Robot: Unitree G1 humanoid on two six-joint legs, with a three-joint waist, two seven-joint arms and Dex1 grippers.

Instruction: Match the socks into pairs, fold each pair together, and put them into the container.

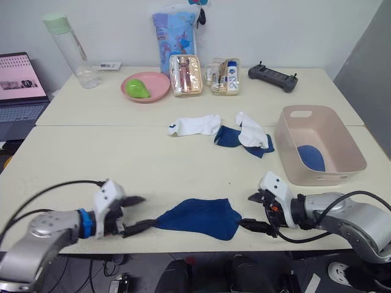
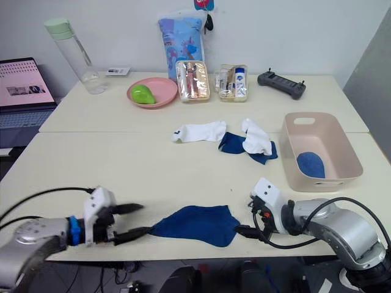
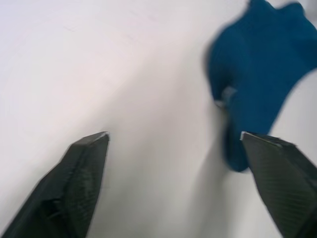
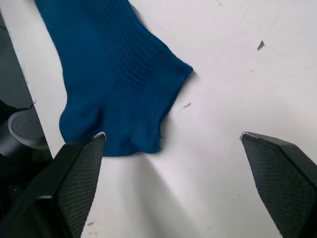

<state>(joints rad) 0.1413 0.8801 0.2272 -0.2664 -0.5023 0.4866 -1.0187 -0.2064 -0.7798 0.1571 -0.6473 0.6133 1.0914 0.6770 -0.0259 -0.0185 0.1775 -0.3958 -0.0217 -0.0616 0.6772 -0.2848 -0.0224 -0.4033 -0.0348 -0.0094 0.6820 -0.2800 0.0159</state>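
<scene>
Bright, even room light — left wrist view motion-blurred.

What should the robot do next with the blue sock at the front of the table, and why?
Probably close both grippers on the blue sock. The left gripper and right gripper are open at its two ends, one finger of each at the cloth, neither holding it. The sock lies flat near the table edge, so gripping comes before folding.

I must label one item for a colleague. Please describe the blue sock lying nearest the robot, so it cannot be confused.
On the near table edge, between the open left gripper and open right gripper, lies one blue sock. It lies flat and alone; other blue socks lie under white socks or inside the pink tub.
</scene>
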